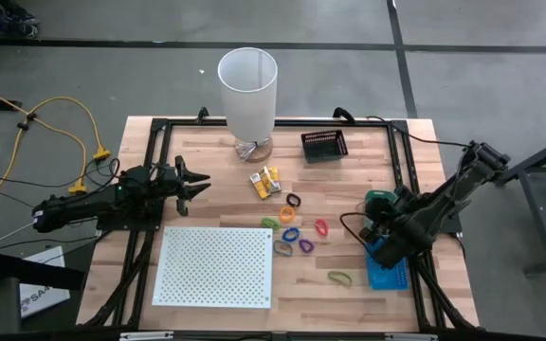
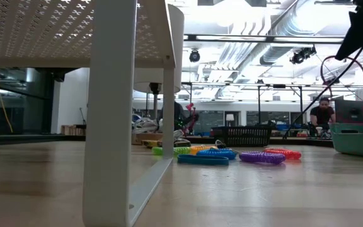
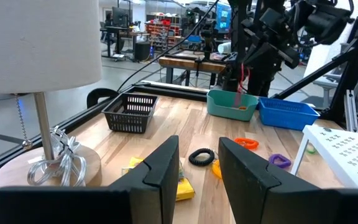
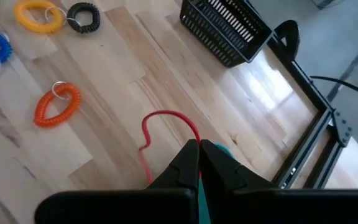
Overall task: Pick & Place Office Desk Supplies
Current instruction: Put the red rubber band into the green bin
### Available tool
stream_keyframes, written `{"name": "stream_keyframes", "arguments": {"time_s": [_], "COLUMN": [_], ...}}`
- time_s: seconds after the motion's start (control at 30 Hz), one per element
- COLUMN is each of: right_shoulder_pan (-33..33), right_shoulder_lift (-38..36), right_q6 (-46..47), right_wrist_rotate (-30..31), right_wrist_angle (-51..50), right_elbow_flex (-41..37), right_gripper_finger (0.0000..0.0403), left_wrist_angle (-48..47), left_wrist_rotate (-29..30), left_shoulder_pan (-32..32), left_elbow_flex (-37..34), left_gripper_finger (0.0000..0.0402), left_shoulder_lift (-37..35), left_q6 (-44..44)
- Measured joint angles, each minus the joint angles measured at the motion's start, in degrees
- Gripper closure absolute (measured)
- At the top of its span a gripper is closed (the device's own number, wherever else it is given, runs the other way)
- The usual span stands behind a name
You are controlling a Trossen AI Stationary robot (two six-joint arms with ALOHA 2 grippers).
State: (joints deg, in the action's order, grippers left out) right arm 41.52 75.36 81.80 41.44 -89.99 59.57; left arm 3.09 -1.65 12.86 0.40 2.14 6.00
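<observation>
Coloured coil loops [image 1: 292,232] and yellow packets [image 1: 265,182] lie on the wooden table's middle. My right gripper [image 4: 199,149] hangs shut above the teal bin [image 1: 379,201] at the right, with a thin red rubber band [image 4: 166,115] at its fingertips. In the right wrist view an orange loop [image 4: 56,104] and a black loop [image 4: 82,17] lie on the wood beyond it. My left gripper [image 3: 199,149] waits level at the table's left, open, pointing at the black loop [image 3: 202,156], with nothing between its fingers. My right gripper pinches the red rubber band at one point of its loop [image 4: 196,135], only at the fingertips. The fingers slant down from the table's right. The band arcs out and hangs slack below the gripper [image 3: 238,93], lifted clear of the table, above the teal bin.
A tall white lamp [image 1: 247,90] stands at the far edge, a black mesh basket [image 1: 324,145] to its right. A white perforated board [image 1: 214,265] stands raised at the near left. A blue bin [image 1: 387,275] sits near the teal one. A green band [image 1: 338,278] lies beside it.
</observation>
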Motion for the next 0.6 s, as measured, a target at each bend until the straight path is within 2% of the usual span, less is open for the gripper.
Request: {"name": "stream_keyframes", "arguments": {"time_s": [0.13, 0.27, 0.5, 0.6], "right_shoulder_pan": [0.0, 0.0, 0.0, 0.0], "right_shoulder_lift": [-3.6, -6.1, -6.9, -6.9], "right_q6": [-1.9, -3.5, -1.8, 0.2], "right_wrist_rotate": [-2.3, -7.6, -15.4, -16.5], "right_wrist_angle": [-0.1, 0.0, 0.0, 0.2], "right_elbow_flex": [0.0, 0.0, -3.3, -5.4], "right_gripper_finger": [0.0401, 0.0401, 0.0401, 0.0401], "left_wrist_angle": [0.0, 0.0, 0.0, 0.0], "left_wrist_rotate": [0.0, 0.0, 0.0, 0.0], "left_shoulder_pan": [0.0, 0.0, 0.0, 0.0], "left_elbow_flex": [0.0, 0.0, 0.0, 0.0], "left_gripper_finger": [0.0293, 0.0293, 0.0293, 0.0293], "left_shoulder_lift": [0.0, 0.0, 0.0, 0.0], "left_q6": [0.0, 0.0, 0.0, 0.0]}}
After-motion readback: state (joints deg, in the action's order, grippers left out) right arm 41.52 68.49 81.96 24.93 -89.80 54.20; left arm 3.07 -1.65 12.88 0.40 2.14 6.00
